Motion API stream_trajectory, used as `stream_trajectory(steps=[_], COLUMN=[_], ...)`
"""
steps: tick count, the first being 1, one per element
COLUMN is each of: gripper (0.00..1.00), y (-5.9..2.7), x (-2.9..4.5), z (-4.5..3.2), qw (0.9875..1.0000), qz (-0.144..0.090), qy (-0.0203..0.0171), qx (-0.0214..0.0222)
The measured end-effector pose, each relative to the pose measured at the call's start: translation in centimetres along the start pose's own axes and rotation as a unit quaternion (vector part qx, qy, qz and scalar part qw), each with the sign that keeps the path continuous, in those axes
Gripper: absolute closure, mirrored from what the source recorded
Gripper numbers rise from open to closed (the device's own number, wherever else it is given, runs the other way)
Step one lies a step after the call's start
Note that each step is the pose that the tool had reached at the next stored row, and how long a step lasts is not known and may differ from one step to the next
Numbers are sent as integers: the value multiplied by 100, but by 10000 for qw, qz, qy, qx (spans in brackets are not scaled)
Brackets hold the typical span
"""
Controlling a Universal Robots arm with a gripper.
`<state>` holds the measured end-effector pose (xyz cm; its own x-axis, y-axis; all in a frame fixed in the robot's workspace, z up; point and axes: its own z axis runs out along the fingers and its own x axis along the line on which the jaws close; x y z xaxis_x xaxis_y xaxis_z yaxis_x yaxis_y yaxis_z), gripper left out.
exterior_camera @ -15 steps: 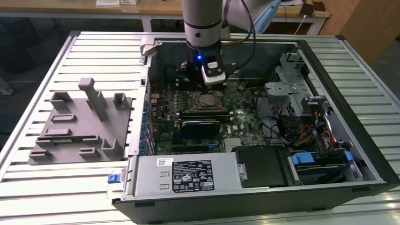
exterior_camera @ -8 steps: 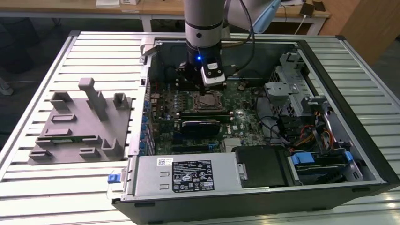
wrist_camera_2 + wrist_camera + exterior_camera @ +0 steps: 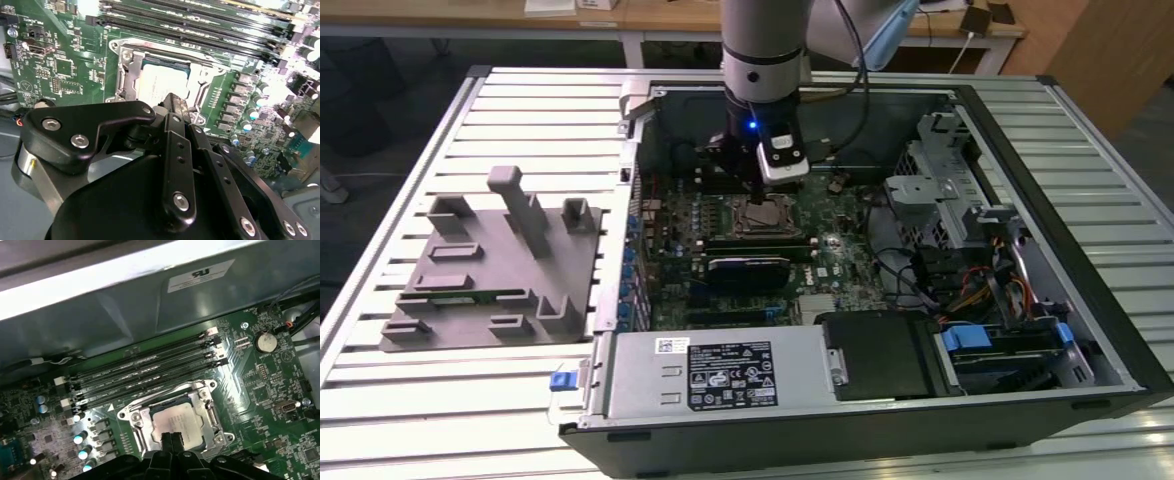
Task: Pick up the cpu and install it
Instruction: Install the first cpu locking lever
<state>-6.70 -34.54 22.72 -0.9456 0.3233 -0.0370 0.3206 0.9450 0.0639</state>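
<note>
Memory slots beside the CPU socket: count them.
4 memory slots, side by side in parallel between the socket holding the cpu and the case wall; none seem hidden.

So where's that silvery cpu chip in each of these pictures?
Exterior view: the cpu sits in the socket on the green board, just under the gripper.
Second wrist view: cpu beyond the gripper tips, inside the metal frame.
First wrist view: cpu inside the same frame.
Shared landmark: the long memory slots beside the socket.
</note>
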Motion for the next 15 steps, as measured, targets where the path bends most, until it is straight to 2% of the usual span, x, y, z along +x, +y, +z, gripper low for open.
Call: stream_trajectory(steps=[5,15], gripper=[89,89], y=[8,26], x=[-26,-83], z=[13,40], qw=[9998,9981], qz=[-214,-622], qy=[11,31], qx=[0,5])
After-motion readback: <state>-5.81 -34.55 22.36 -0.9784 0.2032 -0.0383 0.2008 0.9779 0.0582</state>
